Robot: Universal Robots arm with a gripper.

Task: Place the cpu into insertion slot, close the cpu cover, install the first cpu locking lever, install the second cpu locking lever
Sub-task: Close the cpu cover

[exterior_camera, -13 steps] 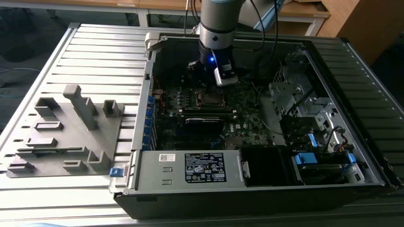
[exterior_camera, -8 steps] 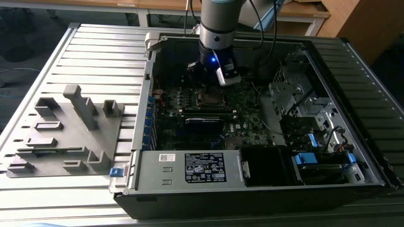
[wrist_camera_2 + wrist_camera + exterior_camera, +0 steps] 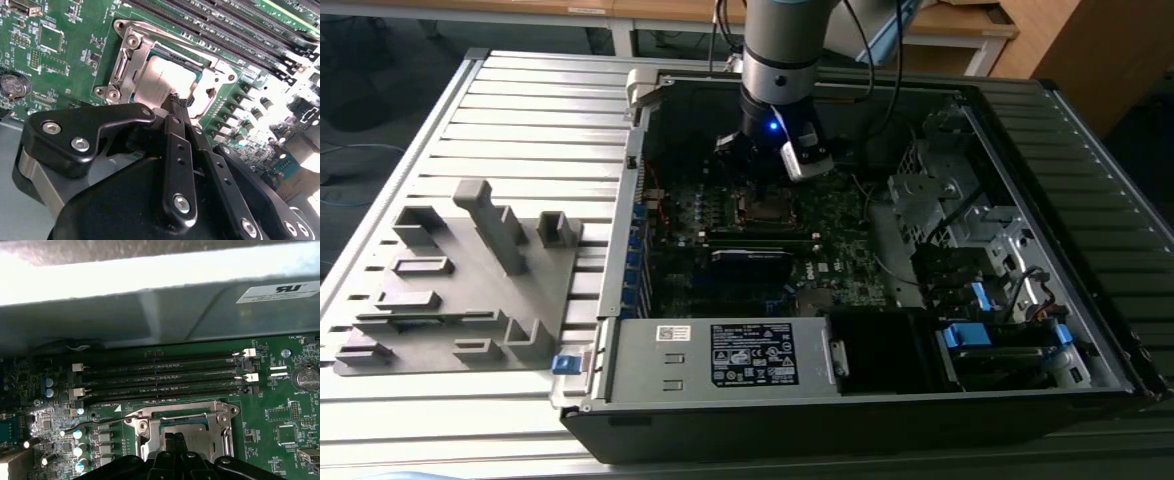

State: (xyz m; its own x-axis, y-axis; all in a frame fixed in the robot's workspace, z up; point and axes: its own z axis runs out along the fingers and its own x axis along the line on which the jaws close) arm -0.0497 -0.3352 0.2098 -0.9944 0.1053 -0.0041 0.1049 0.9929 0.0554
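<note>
Step in hand, my judgement: closing the cpu cover. The small flat square cpu with the silver-grey metal top (image 3: 159,75) is already seated in the insertion slot, the square dark socket edged in silver metal (image 3: 758,208), on the green circuit board (image 3: 75,40).

The cpu cover, a thin silver hinged frame plate with a square opening (image 3: 216,80), lies down around the chip; I cannot tell whether it is fully flat.

My black gripper (image 3: 172,101) has its fingers drawn together with no gap between the tips. It grips nothing that I can see. The tips sit over the near edge of the chip top; contact I cannot confirm.

What the move calls for, as I judge it: pressure on the frame rather than the bare chip, applied squarely.

Count:
- cpu: 1
- socket: 1
- cover: 1
- long black memory slots (image 3: 160,375): 4
- round coin battery (image 3: 305,377): 1
- locking levers: not identified with certainty
</note>
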